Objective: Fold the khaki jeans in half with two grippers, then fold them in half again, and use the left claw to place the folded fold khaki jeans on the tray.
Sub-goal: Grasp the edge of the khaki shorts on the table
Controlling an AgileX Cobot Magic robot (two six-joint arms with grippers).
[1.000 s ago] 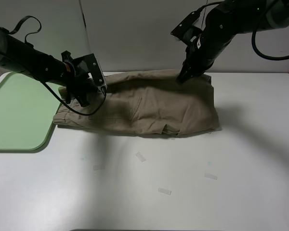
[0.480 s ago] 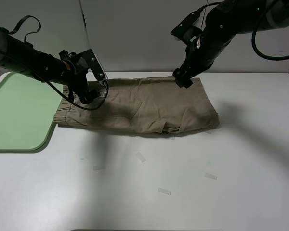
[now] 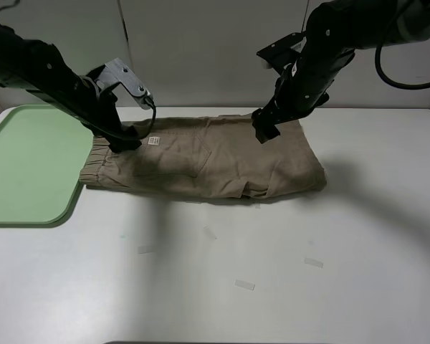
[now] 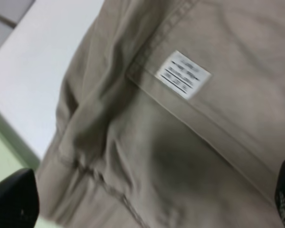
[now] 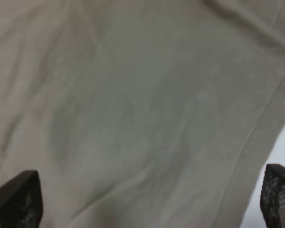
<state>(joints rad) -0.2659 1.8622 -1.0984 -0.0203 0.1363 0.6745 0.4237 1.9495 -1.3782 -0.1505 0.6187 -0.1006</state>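
The khaki jeans [image 3: 215,161] lie folded flat on the white table, waistband end at the left, a small white label [image 3: 154,140] showing near their far left edge. My left gripper [image 3: 124,140] hovers over that left end; in the left wrist view its fingertips [image 4: 12,202] stand wide apart over the cloth [image 4: 180,142] and the label [image 4: 183,74], holding nothing. My right gripper [image 3: 261,132] hovers over the far edge right of centre; in the right wrist view its fingertips [image 5: 14,197] stand wide apart over bare cloth [image 5: 133,109]. The pale-green tray [image 3: 25,168] lies left of the jeans.
Several small bits of clear tape [image 3: 244,284] lie on the white table [image 3: 308,287] in front of the jeans. A pale wall stands behind the table. The tray's right edge almost touches the waistband.
Both grippers have let go of the folded-over layer, which now lies flat. The left arm has lifted and drawn back to the left; the right gripper has shifted slightly down.
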